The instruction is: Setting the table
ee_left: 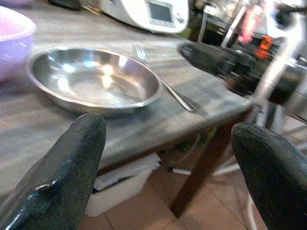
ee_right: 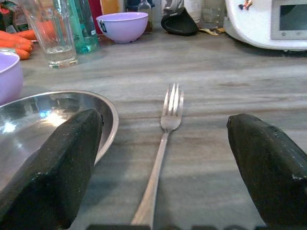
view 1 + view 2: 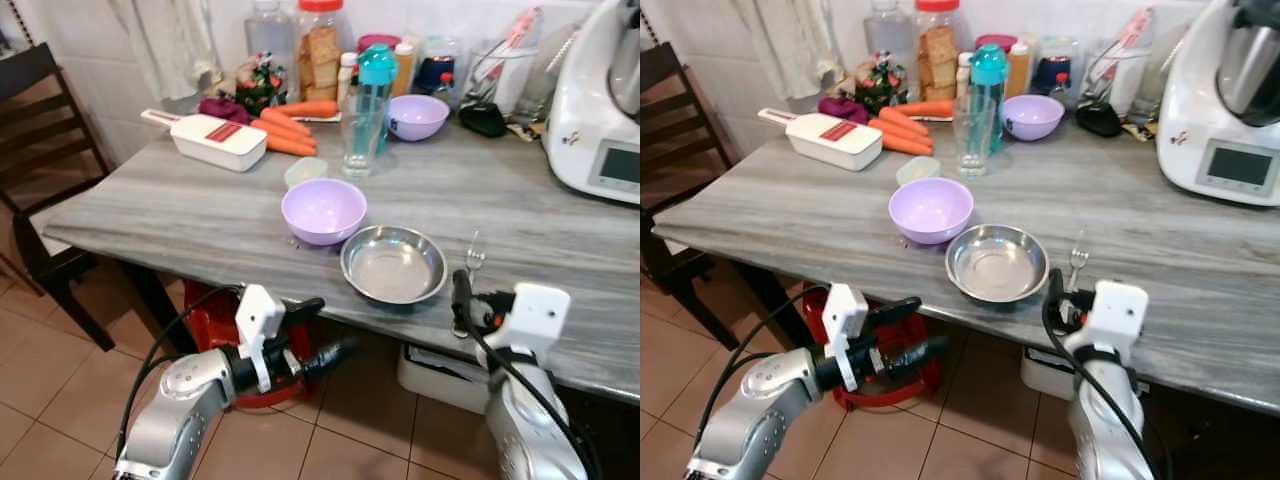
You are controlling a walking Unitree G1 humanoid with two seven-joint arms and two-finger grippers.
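A steel plate point(image 3: 394, 264) lies near the front edge of the grey table point(image 3: 180, 215). A purple bowl point(image 3: 323, 210) touches the plate's far left side. Just right of the plate lies a fork point(image 3: 474, 258), tines pointing away from me. My right gripper point(image 2: 163, 122) is open at the table's front edge, its fingers point(image 3: 461, 295) either side of the fork's handle end. Open and holding nothing, my left gripper point(image 3: 334, 326) is just in front of the table edge, above the height of its top, left of the plate and pointing toward it. An empty glass point(image 3: 360, 135) stands behind the bowl.
At the back of the table are a second purple bowl point(image 3: 417, 116), a teal bottle point(image 3: 375, 85), carrots point(image 3: 290, 128), a white slicer point(image 3: 215, 138) and jars. A white kitchen machine point(image 3: 600, 110) stands at the right, a dark chair point(image 3: 45, 150) at the left. A red stool point(image 3: 215, 320) stands under the table.
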